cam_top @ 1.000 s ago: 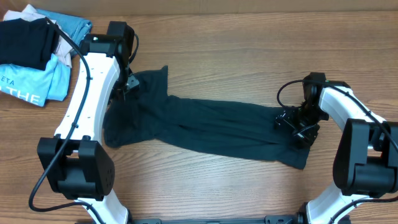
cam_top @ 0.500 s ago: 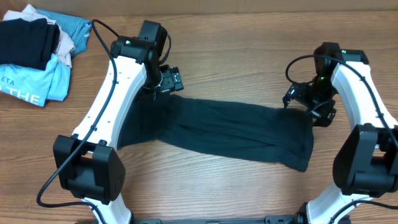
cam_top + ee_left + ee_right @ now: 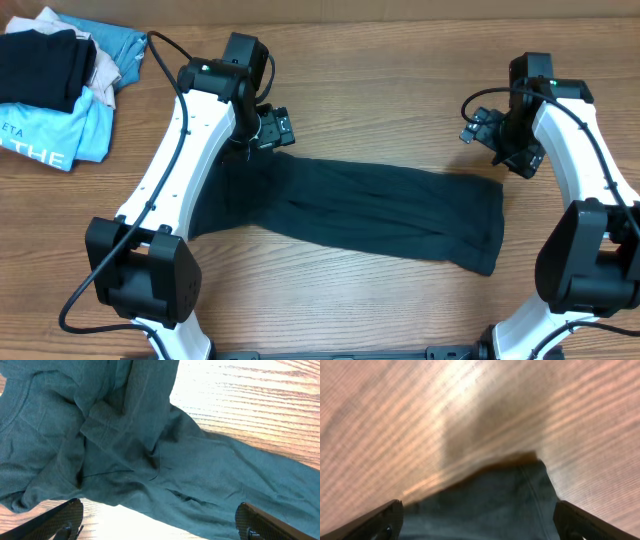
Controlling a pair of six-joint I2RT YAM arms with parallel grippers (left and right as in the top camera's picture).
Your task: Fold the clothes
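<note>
The dark navy-teal garment point(image 3: 350, 205) lies stretched left to right across the middle of the wooden table, wrinkled and bunched at its left end. No white lettering shows on it. My left gripper point(image 3: 268, 128) is open and empty, well above the garment's upper left end; the left wrist view shows the rumpled fabric point(image 3: 125, 450) between its spread fingers point(image 3: 157, 522). My right gripper point(image 3: 490, 140) is open and empty, raised above the garment's upper right corner; that corner point(image 3: 495, 500) shows blurred in the right wrist view between the spread fingers point(image 3: 477, 520).
A pile of other clothes sits at the far left corner: a black folded garment point(image 3: 38, 62), a light-blue shirt printed "THE" point(image 3: 50, 135) and a pinkish piece point(image 3: 103, 75). Bare wood point(image 3: 380, 70) lies behind the garment.
Over the second, both grippers opened fully. The left arm swung right to the upper left end. The right arm rose and moved back from the right corner.
</note>
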